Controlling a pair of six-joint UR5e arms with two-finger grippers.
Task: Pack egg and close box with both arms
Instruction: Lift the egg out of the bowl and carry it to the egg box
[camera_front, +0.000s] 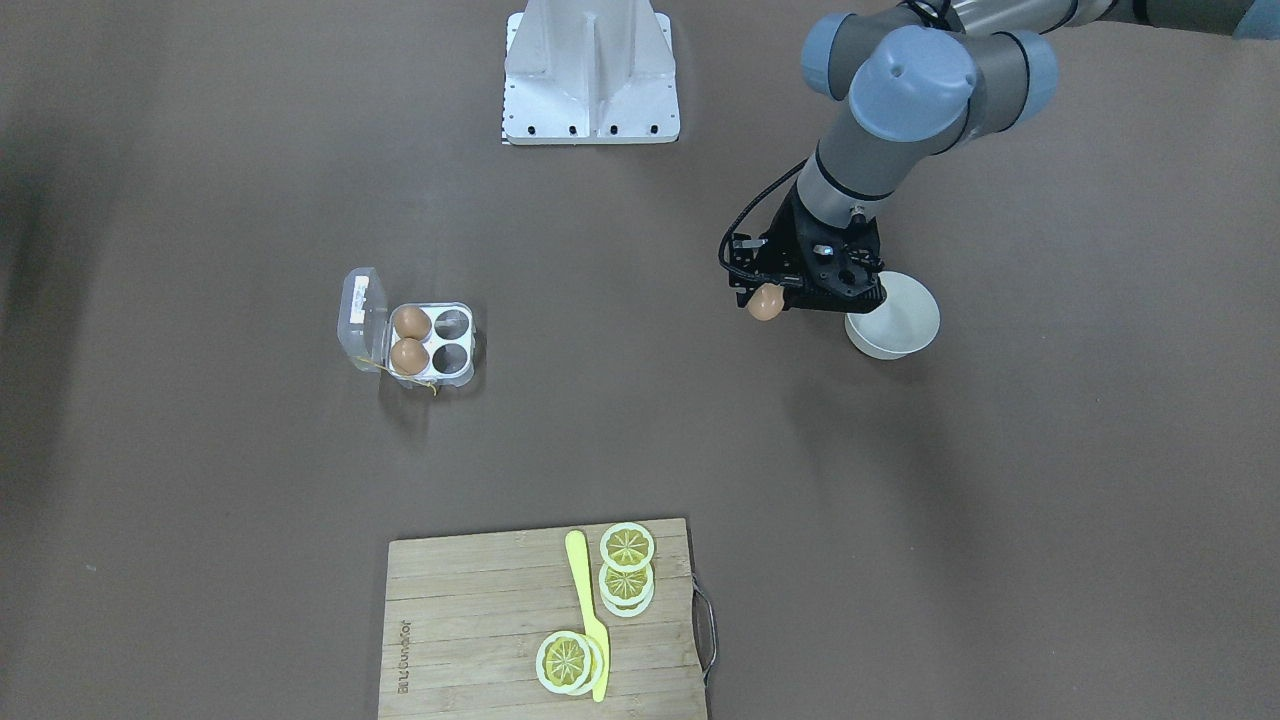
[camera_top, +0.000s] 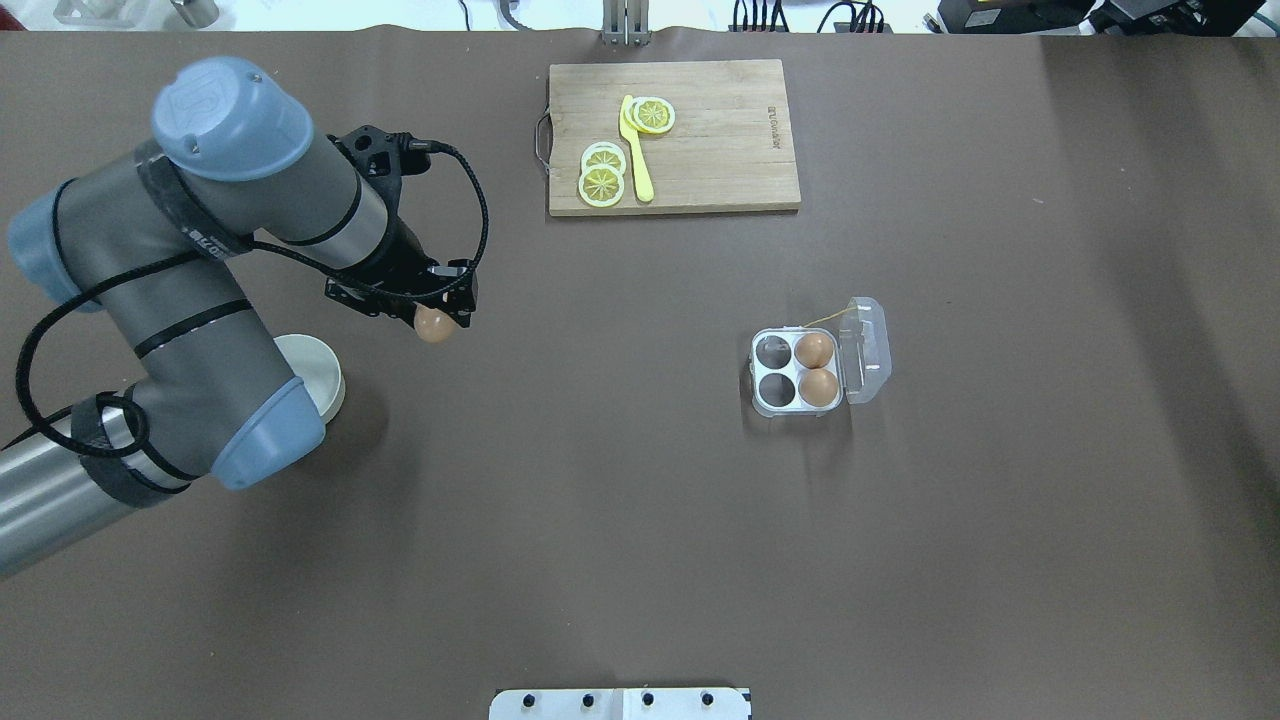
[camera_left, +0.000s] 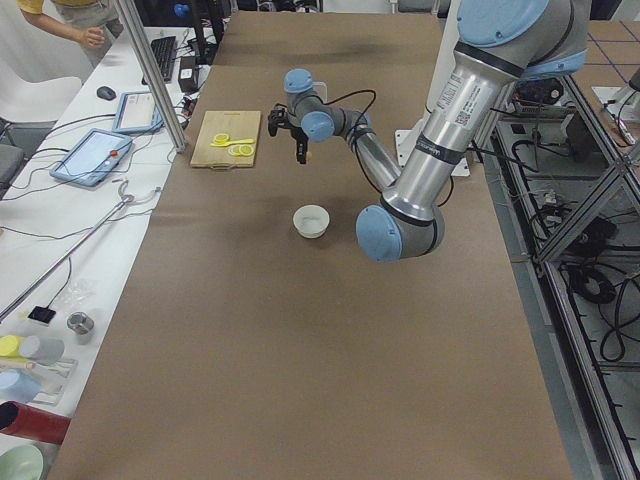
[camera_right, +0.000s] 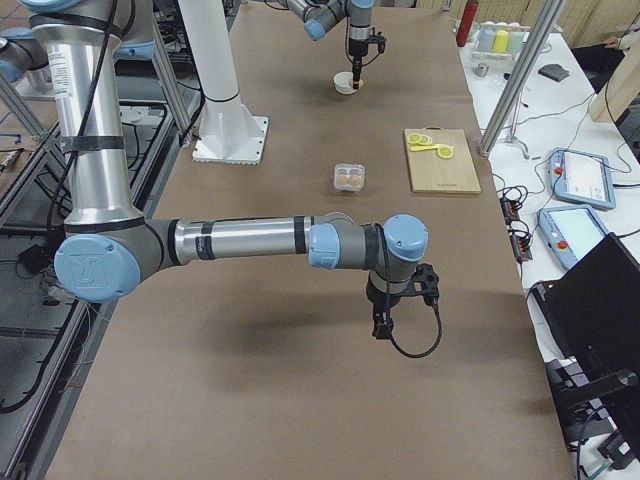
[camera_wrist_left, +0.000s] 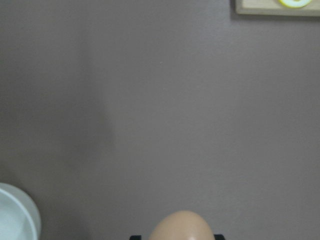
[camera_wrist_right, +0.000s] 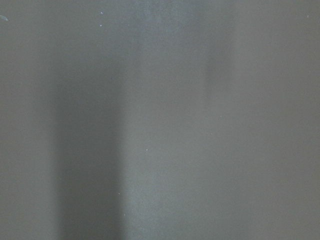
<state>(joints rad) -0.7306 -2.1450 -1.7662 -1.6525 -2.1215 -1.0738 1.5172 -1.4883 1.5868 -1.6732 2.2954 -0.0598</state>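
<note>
Brown egg (camera_top: 434, 327) gripped in left pincer (camera_top: 441, 319), well left of open box (camera_top: 776, 374) holding two eggs (camera_top: 813, 350); placing, lid-closing outstanding; right pincer (camera_right: 381, 330) opening cannot be told.

the box (camera_top: 772, 387) sits on the robot's right, its lid (camera_top: 866, 350) open outward, two eggs (camera_top: 813, 349) in the cups beside the lid. the bowl (camera_top: 310, 375) stands on the left; just beside it, on the board's (camera_top: 720, 150) side, the left gripper (camera_top: 436, 318) holds an egg (camera_top: 434, 328) above the table. slices (camera_top: 602, 183) and a knife (camera_top: 636, 150) lie on the board, at the far edge.
</note>
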